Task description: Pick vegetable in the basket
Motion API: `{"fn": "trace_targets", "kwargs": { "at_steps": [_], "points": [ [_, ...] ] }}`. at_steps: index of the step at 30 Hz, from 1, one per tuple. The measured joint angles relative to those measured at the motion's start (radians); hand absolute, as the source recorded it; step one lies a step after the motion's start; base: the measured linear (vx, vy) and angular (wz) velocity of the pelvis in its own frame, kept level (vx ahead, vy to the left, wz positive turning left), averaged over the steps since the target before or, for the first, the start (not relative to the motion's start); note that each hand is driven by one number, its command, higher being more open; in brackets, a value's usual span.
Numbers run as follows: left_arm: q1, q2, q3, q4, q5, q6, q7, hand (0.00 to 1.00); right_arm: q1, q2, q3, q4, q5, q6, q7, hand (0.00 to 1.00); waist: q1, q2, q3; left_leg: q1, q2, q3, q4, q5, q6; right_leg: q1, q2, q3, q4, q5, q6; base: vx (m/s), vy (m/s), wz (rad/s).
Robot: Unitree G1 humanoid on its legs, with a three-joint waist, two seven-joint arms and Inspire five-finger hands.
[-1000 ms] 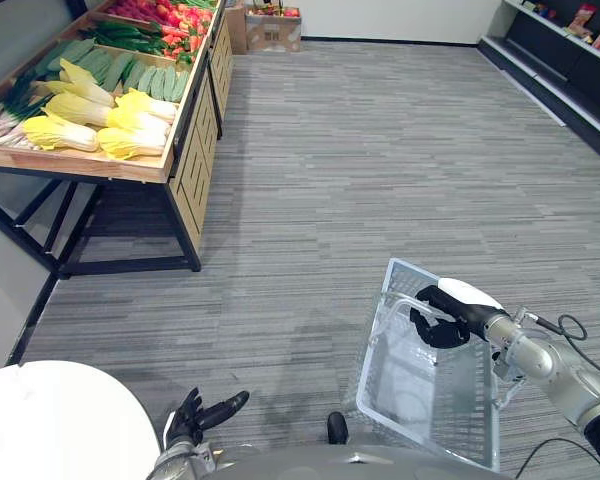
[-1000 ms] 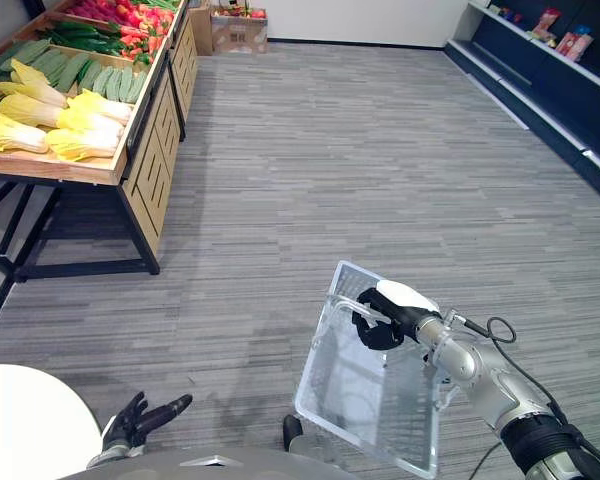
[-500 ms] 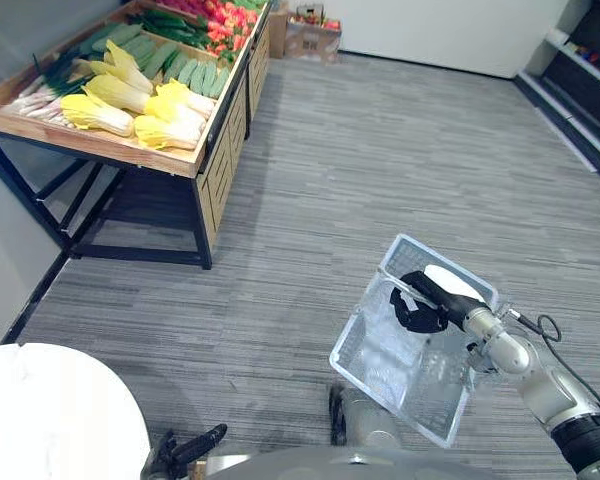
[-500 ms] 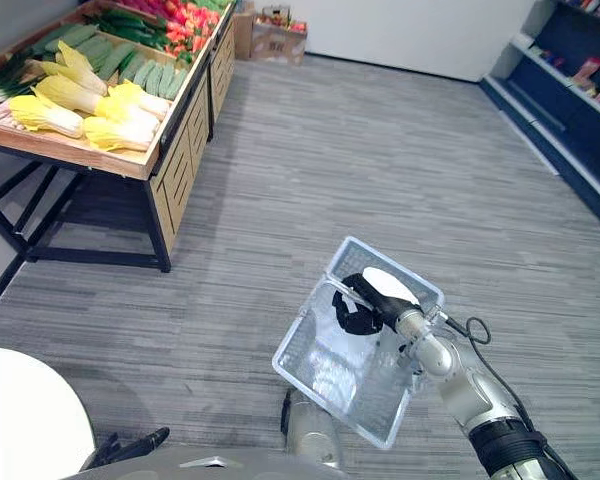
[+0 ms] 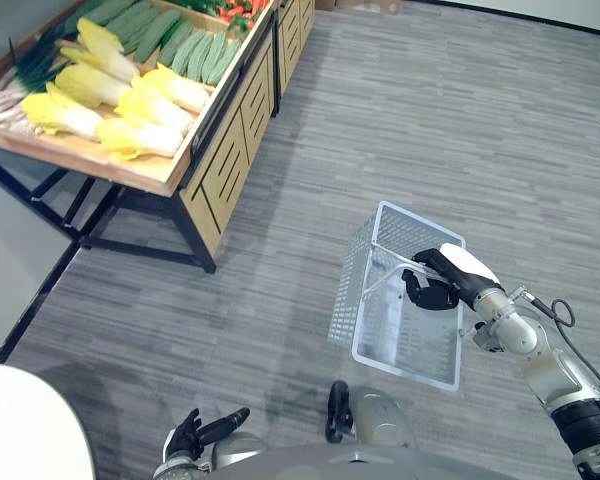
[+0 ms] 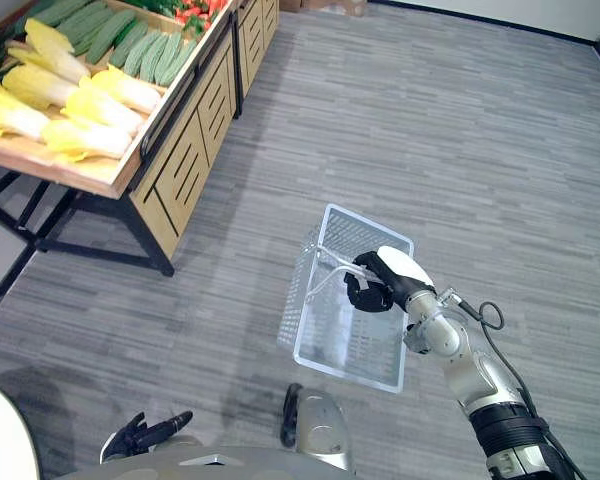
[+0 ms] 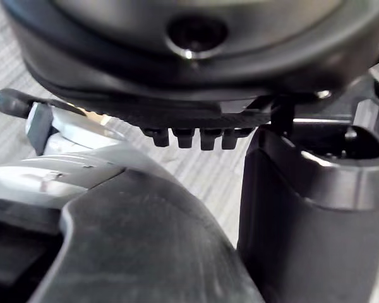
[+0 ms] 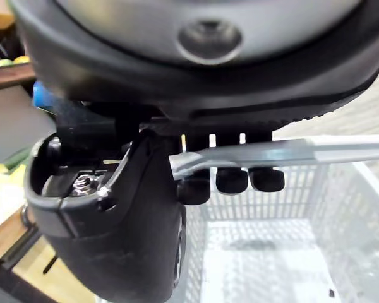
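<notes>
Hanging from right hand (image 5: pixel 435 290), fingers curled round handle (image 5: pixel 385 283): basket (image 5: pixel 345 300); vegetables (image 5: pixel 130 135) well apart.

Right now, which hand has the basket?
The right hand, curled round the basket handle; the left hand hangs open, holding nothing.

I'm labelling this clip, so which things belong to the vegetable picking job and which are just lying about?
Job: basket, held in the right hand; yellow cabbages and cucumbers on the wooden stand.
Lying about: white table; left hand, idle.
</notes>
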Motion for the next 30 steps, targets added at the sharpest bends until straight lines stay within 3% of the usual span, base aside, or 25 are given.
{"fn": "trace_targets", "kwargs": {
  "at_steps": [1, 2, 4, 6, 7, 8, 9, 10, 11, 12, 14, 15, 16, 17, 23, 27, 30],
  "points": [
    [-0.001, 0.002, -0.002, -0.02, 0.001, -0.007, -0.001, 1.0, 0.0, 0.001, 0.007, 0.0, 0.002, 0.0, 0.0, 0.0, 0.011, 0.001, -0.001, -0.042, 0.021, 0.08, 0.13, -0.117, 0.028, 0.063, 0.017, 0.013, -0.05, 0.003, -0.004, 0.39, -0.11, -0.34],
    [0.0, 0.005, -0.001, -0.029, 0.001, -0.014, -0.003, 1.0, 0.001, 0.001, 0.015, 0.0, 0.002, 0.0, 0.0, 0.0, 0.018, -0.016, 0.008, -0.06, 0.019, 0.152, 0.189, -0.194, 0.039, 0.137, 0.019, 0.028, -0.095, 0.004, -0.003, 0.38, -0.087, -0.31],
    [0.0, 0.009, 0.0, -0.041, 0.001, -0.019, -0.003, 1.0, 0.001, 0.001, 0.015, -0.001, 0.003, 0.0, -0.002, 0.0, 0.024, -0.026, 0.007, -0.102, 0.01, 0.24, 0.189, -0.273, 0.051, 0.215, 0.015, 0.054, -0.148, 0.005, -0.001, 0.37, 0.014, -0.32],
    [0.0, 0.011, 0.002, -0.065, 0.001, -0.021, -0.01, 1.0, 0.0, 0.0, 0.013, -0.001, 0.003, 0.001, -0.003, 0.0, 0.036, -0.036, 0.009, -0.168, -0.031, 0.273, 0.109, -0.339, 0.041, 0.261, -0.006, 0.089, -0.183, 0.006, 0.005, 0.32, 0.127, -0.48],
    [-0.002, 0.012, 0.005, -0.08, 0.001, -0.03, -0.014, 1.0, 0.001, 0.0, 0.014, -0.002, 0.008, 0.0, -0.003, 0.0, 0.049, -0.046, 0.011, -0.21, -0.071, 0.282, 0.007, -0.366, 0.034, 0.269, -0.033, 0.11, -0.189, -0.001, 0.029, 0.21, 0.176, -0.51],
    [-0.003, 0.013, 0.007, -0.082, 0.002, -0.038, -0.015, 1.0, 0.001, 0.0, 0.013, -0.002, 0.016, 0.0, -0.003, 0.0, 0.05, -0.05, 0.013, -0.229, -0.097, 0.279, -0.069, -0.372, 0.025, 0.274, -0.05, 0.12, -0.188, -0.01, 0.05, 0.27, 0.26, -0.48],
    [-0.003, 0.008, 0.009, -0.079, 0.005, -0.038, -0.012, 1.0, 0.01, -0.003, 0.01, -0.002, 0.024, 0.0, -0.003, 0.0, 0.044, -0.044, 0.011, -0.246, -0.143, 0.26, -0.269, -0.336, 0.003, 0.285, -0.074, 0.128, -0.183, -0.028, 0.089, 0.26, 0.29, -0.27],
    [0.0, -0.003, 0.009, -0.072, 0.006, -0.037, -0.007, 1.0, 0.025, -0.015, 0.008, -0.003, 0.024, 0.0, -0.004, 0.0, 0.042, -0.02, 0.001, -0.24, -0.169, 0.225, -0.434, -0.196, -0.036, 0.294, -0.076, 0.135, -0.18, -0.042, 0.114, 0.27, 0.325, -0.32],
    [-0.005, -0.003, 0.019, -0.06, 0.006, -0.035, -0.005, 1.0, 0.038, 0.016, 0.015, 0.007, 0.024, 0.007, -0.005, 0.0, 0.052, -0.051, 0.0, -0.195, -0.215, 0.238, -0.463, -0.192, -0.039, 0.302, -0.11, 0.157, -0.182, -0.053, 0.136, 0.25, 0.259, -0.09],
    [-0.005, 0.019, 0.02, -0.057, 0.01, -0.036, 0.002, 1.0, 0.06, 0.01, 0.031, -0.006, 0.024, -0.011, -0.002, 0.0, 0.043, -0.074, 0.002, -0.188, -0.25, 0.234, -0.484, -0.193, -0.038, 0.299, -0.112, 0.148, -0.206, -0.047, 0.141, 0.28, 0.224, -0.08],
    [-0.008, 0.026, 0.04, -0.054, 0.005, -0.035, 0.002, 1.0, 0.055, 0.003, 0.035, -0.008, 0.025, -0.02, -0.003, 0.0, 0.053, -0.079, 0.011, -0.208, -0.256, 0.22, -0.414, -0.209, -0.035, 0.313, -0.103, 0.121, -0.247, -0.017, 0.126, 0.17, 0.068, -0.01],
    [-0.01, 0.02, 0.055, -0.056, 0.001, -0.039, 0.002, 1.0, 0.047, 0.002, 0.034, -0.007, 0.033, -0.02, -0.009, 0.0, 0.057, -0.069, 0.02, -0.258, -0.245, 0.201, -0.293, -0.214, -0.035, 0.353, -0.112, 0.124, -0.283, 0.013, 0.124, 0.18, 0.17, 0.04],
    [-0.009, 0.002, 0.056, -0.066, 0.005, -0.058, 0.001, 1.0, 0.045, -0.011, 0.033, -0.005, 0.042, -0.022, -0.02, 0.0, 0.064, -0.057, 0.019, -0.3, -0.254, 0.169, -0.315, -0.264, -0.048, 0.374, -0.118, 0.128, -0.31, 0.021, 0.127, 0.21, 0.253, 0.0],
    [-0.015, -0.011, 0.039, -0.055, 0.015, -0.055, 0.0, 1.0, 0.035, -0.024, 0.032, 0.007, 0.042, -0.027, -0.029, 0.0, 0.066, -0.006, 0.007, -0.287, -0.25, 0.155, -0.385, -0.214, -0.023, 0.381, -0.102, 0.135, -0.314, 0.018, 0.134, 0.2, 0.282, -0.11],
    [0.001, -0.01, 0.08, -0.031, 0.01, -0.055, 0.006, 1.0, 0.048, 0.015, 0.052, 0.016, 0.033, -0.038, -0.031, 0.0, 0.104, -0.047, -0.001, -0.248, -0.27, 0.262, -0.404, -0.265, -0.009, 0.342, -0.166, 0.223, -0.305, 0.051, 0.187, 0.11, 0.133, -0.43],
    [0.013, -0.012, 0.087, -0.033, 0.01, -0.058, 0.024, 1.0, 0.06, 0.036, 0.056, 0.017, 0.014, -0.037, -0.031, 0.0, 0.112, -0.062, -0.019, -0.236, -0.283, 0.317, -0.426, -0.297, -0.007, 0.274, -0.194, 0.267, -0.237, 0.051, 0.188, 0.08, 0.116, -0.4],
    [0.026, -0.014, 0.082, -0.036, 0.01, -0.056, 0.032, 1.0, 0.067, 0.053, 0.056, 0.032, -0.014, -0.032, -0.032, 0.0, 0.13, -0.078, -0.026, -0.187, -0.319, 0.345, -0.484, -0.307, 0.011, 0.223, -0.223, 0.288, -0.139, 0.051, 0.188, 0.09, 0.117, -0.24]
  ]
}}
